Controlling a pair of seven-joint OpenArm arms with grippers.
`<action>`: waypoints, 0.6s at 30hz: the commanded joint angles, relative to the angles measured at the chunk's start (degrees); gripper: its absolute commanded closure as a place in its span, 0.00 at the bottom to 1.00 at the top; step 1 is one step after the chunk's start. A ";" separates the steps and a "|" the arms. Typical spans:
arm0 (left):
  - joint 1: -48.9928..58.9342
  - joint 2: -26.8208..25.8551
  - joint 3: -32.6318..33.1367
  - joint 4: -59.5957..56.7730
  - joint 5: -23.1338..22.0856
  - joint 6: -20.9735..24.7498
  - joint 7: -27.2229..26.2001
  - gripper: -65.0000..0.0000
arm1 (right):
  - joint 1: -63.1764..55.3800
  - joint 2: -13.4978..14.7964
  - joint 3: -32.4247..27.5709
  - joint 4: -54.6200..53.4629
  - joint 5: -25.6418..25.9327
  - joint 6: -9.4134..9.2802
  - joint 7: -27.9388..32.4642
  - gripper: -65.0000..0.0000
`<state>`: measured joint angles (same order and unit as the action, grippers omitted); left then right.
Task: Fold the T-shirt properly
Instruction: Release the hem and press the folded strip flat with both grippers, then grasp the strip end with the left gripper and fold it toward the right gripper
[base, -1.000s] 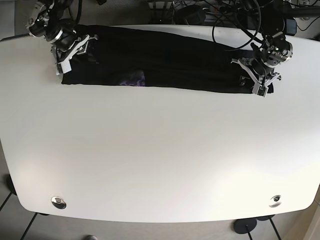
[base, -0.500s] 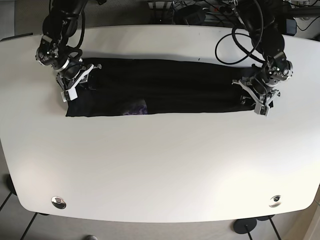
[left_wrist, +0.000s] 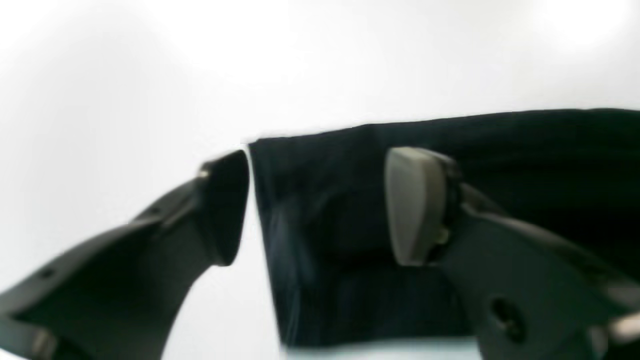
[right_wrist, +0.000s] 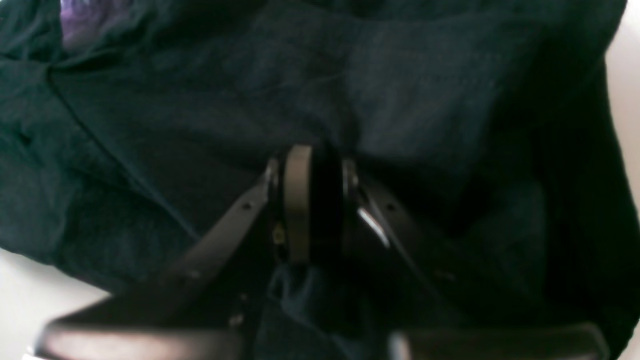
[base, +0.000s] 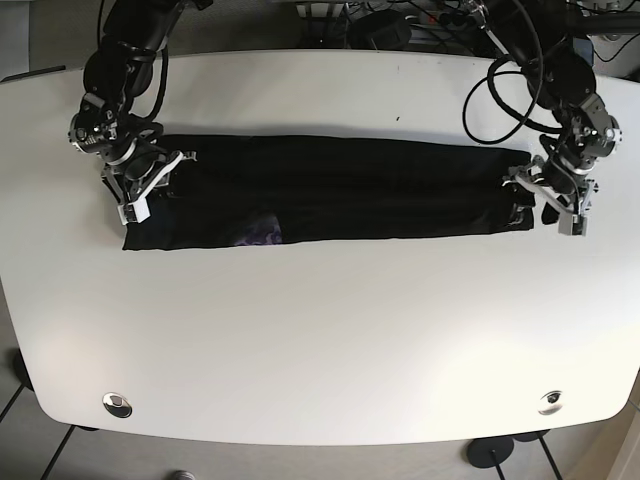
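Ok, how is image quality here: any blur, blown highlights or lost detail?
Left wrist: soft focus, white table overexposed, left gripper fingers blurred. Right wrist: dim and soft, black T-shirt folds barely readable around the right gripper. Base: sharp, evenly lit, mild wide-angle curvature.

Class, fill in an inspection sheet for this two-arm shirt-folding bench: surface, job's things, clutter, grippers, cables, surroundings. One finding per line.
Surface: white rounded table, two metal grommets near its front edge.
Job's things: black T-shirt folded into a long flat band across the table's far half, a purple print showing at its front edge.
Clutter: nothing seen.
Grippers: left gripper open, one finger off the shirt's end above the table, the other over the cloth; right gripper shut on the black T-shirt.
Cables: black cables loop behind the left arm and beyond the table's far edge.
Surroundings: tiled floor and a dark stand foot below the front edge.
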<state>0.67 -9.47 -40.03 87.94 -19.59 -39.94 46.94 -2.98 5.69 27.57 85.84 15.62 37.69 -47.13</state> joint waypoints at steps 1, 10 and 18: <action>0.70 -2.53 -2.03 -1.22 -6.12 -0.06 -0.12 0.32 | 0.21 0.42 0.08 0.79 0.08 0.33 -0.38 0.88; 1.84 -4.72 -2.56 -13.70 -11.04 -0.06 -0.21 0.32 | 0.21 0.33 0.08 0.79 0.16 0.51 -0.38 0.88; 1.66 -4.55 2.98 -15.63 -10.95 -0.06 -0.39 0.95 | 0.13 0.24 0.08 0.79 0.25 0.51 -0.38 0.89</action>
<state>2.44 -13.06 -36.93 71.68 -31.83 -40.16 45.36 -3.03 5.56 27.57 85.84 15.84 37.76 -47.11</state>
